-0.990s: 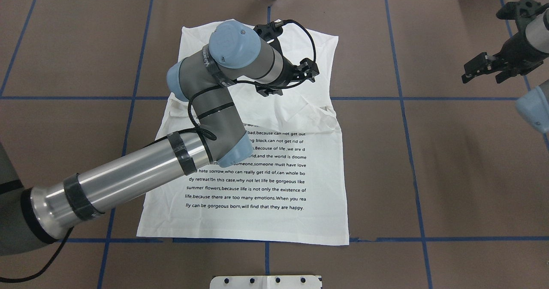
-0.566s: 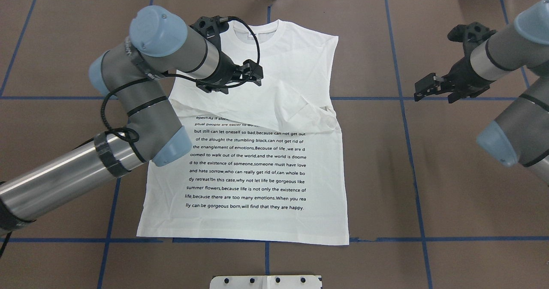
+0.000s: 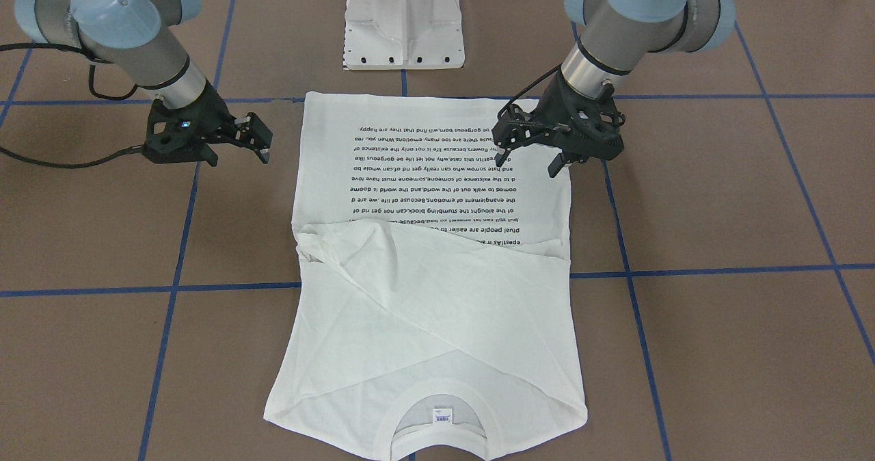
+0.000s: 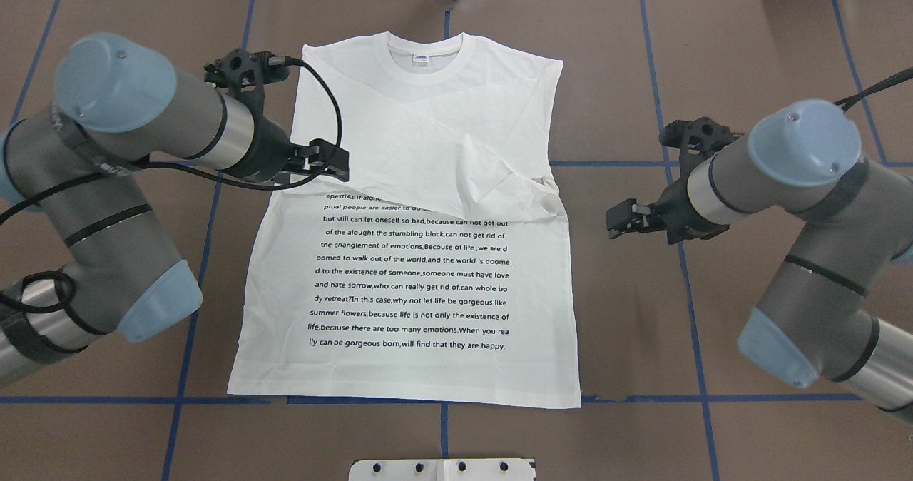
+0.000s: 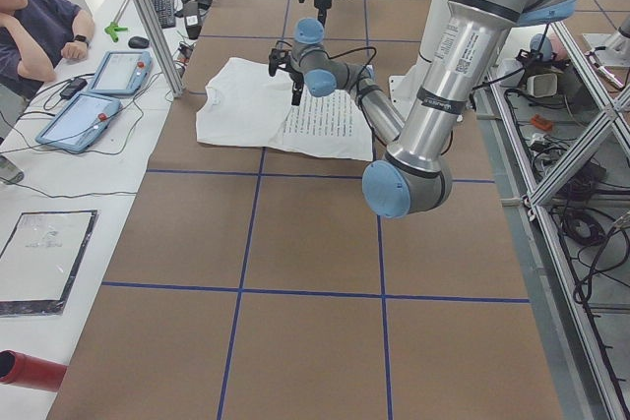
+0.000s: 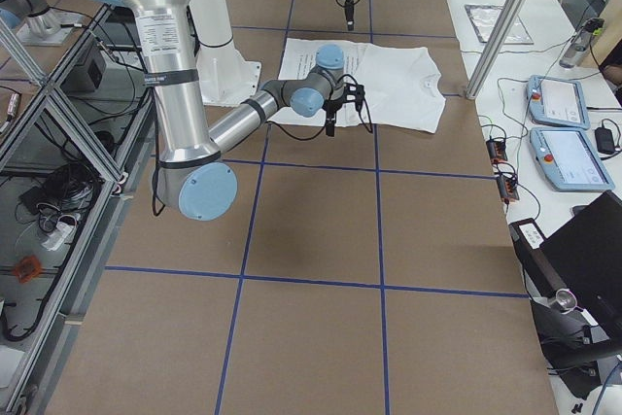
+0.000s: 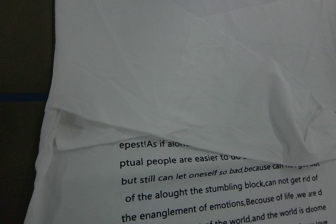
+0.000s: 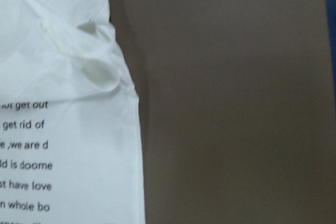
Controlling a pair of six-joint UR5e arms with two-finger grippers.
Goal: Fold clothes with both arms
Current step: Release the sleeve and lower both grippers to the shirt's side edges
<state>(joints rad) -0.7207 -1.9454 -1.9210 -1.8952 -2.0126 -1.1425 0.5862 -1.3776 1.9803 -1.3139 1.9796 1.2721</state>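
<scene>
the white long-sleeved t-shirt (image 4: 428,110) lies flat on the brown table (image 4: 749,53), printed side up, its ribbed neck (image 4: 389,58) and small label (image 4: 422,58) at the far edge from my base and its hem nearest the white pedestal base (image 3: 405,20). both sleeves are folded in across the chest, and the upper sleeve (image 4: 456,160) runs slantwise over the top lines of the black text (image 4: 414,288), ending in a rumpled bunch at the shirt's right-hand edge.

my left arm (image 4: 143,120) reaches in from the side and my left gripper (image 4: 334,167) hovers above the shirt's left edge, just where the folded sleeve meets the first text lines. its fingers stand spread, with nothing between them. my left wrist camera looks down on that same fold and the print beneath it.

my right arm (image 4: 784,160) holds my right gripper (image 4: 619,220) over bare table, near the shirt's right edge but clear of the cloth. its fingers are parted too and carry nothing (the view from across the table shows the gap best). my right wrist camera takes in the bunched sleeve end, the shirt's edge and a blue tape line (image 4: 670,181).

a seated person (image 5: 39,31) is at the far side of the table.
</scene>
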